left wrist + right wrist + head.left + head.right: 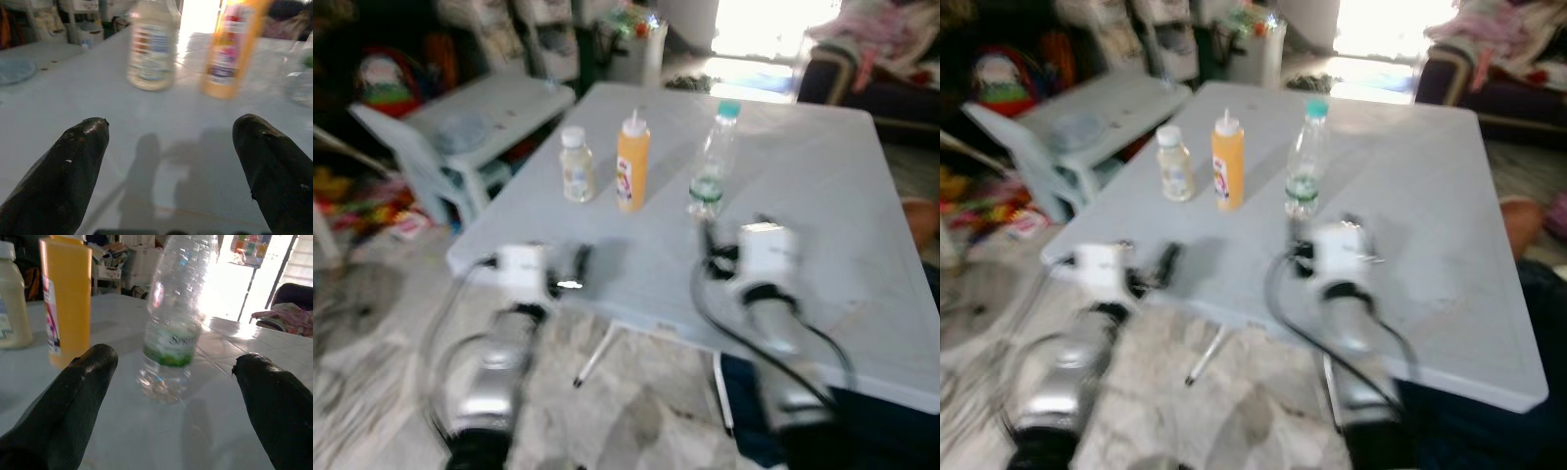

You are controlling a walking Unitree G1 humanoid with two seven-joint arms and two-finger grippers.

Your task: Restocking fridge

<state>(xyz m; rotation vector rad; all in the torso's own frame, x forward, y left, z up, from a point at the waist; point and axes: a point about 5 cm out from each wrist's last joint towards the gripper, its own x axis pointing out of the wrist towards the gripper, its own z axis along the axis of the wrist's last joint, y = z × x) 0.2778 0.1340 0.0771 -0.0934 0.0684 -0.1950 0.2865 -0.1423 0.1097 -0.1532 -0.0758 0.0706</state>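
Observation:
Three bottles stand in a row on the pale grey table [822,186]: a small cream bottle [576,164], an orange squeeze bottle [632,162] and a clear plastic bottle with a green cap and label [713,162]. My left gripper [576,266] hovers low over the table's near left edge, open, well short of the cream bottle [150,46] and the orange bottle [230,49]. My right gripper [710,240] is open just in front of the clear bottle [178,318], which stands between its fingers' line of sight but beyond the tips. The head views are blurred.
A low pale plastic table [484,113] and toys [372,196] are on the floor to the left. A bin [631,44] stands behind the table, and a sofa [871,73] at the back right. A folding leg [597,357] shows under the table.

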